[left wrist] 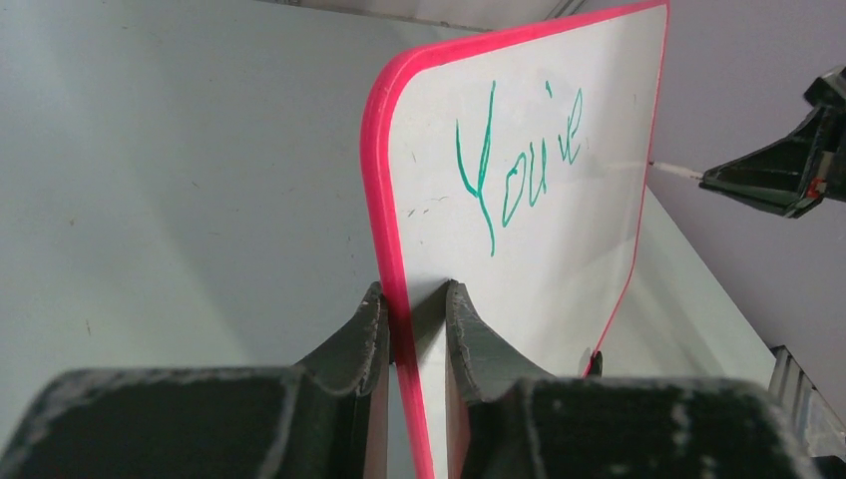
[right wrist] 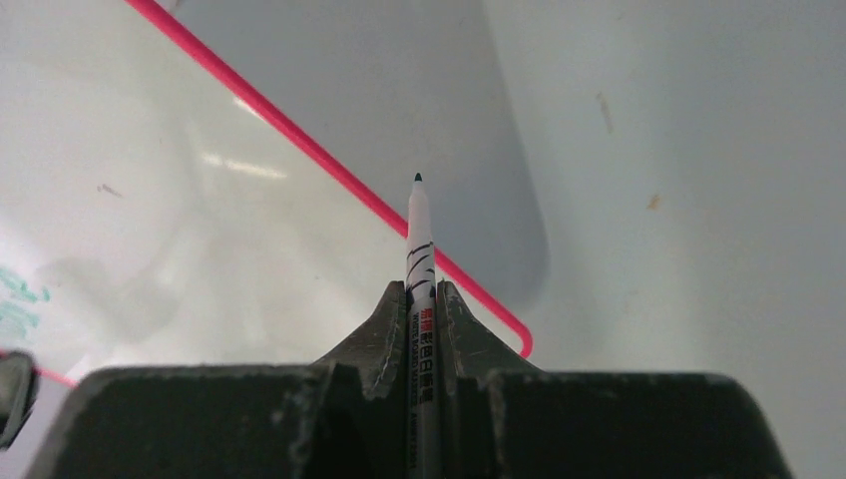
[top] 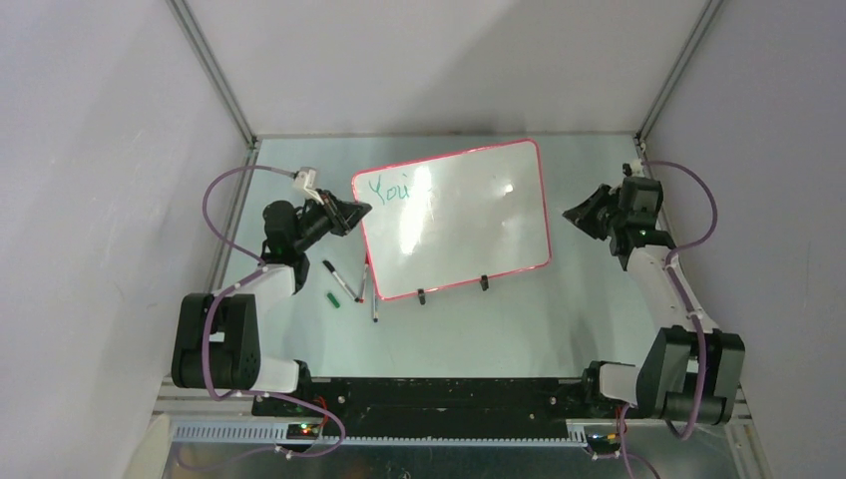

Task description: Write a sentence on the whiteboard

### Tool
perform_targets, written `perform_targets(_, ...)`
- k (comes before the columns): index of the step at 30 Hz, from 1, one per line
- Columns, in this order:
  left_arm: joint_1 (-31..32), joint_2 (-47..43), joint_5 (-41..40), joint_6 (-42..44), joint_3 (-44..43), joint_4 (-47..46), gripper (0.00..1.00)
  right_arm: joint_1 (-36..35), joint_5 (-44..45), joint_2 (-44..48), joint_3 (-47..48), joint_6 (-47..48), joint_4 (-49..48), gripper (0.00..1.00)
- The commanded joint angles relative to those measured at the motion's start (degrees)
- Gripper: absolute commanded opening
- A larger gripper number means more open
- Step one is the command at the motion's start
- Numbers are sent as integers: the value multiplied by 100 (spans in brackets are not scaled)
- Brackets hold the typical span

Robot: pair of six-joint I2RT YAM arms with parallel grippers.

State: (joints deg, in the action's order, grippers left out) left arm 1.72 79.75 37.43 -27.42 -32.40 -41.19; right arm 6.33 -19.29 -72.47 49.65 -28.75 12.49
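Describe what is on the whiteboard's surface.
On the whiteboard, teal writing reads "You're". The left gripper clamps one edge, covering the rim there.

The whiteboard (top: 469,225) is glossy and smooth, the table (top: 559,329) matt, the marker (right wrist: 420,239) plastic.

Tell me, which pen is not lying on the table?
The white, dark-tipped pen pinched in the right claw; the other pens lie flat on the table beside the pink-rimmed whiteboard.
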Motion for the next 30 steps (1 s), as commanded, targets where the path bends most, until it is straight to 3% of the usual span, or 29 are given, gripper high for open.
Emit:
perform_targets(1, 101, 177, -409, 761, 199, 890, 18, -401, 1251, 383, 635, 96, -80, 0)
perform_targets(8, 88, 162, -337, 765, 221, 877, 23, -1733, 1382, 256, 1429, 811, 82, 0)
perform_targets(14, -50, -119, -203, 742, 500, 748, 33, -2910, 1432, -266, 2268, 1366, 558, 0)
perform_targets(24, -136, -308, 211, 662, 759, 706, 39, -3778, 1534, -805, 2774, 1707, 929, 0)
perform_targets(30, -136, -451, 300, 542, 978, 540, 36, -4339, 1728, -985, 3118, 1996, 1112, 0)
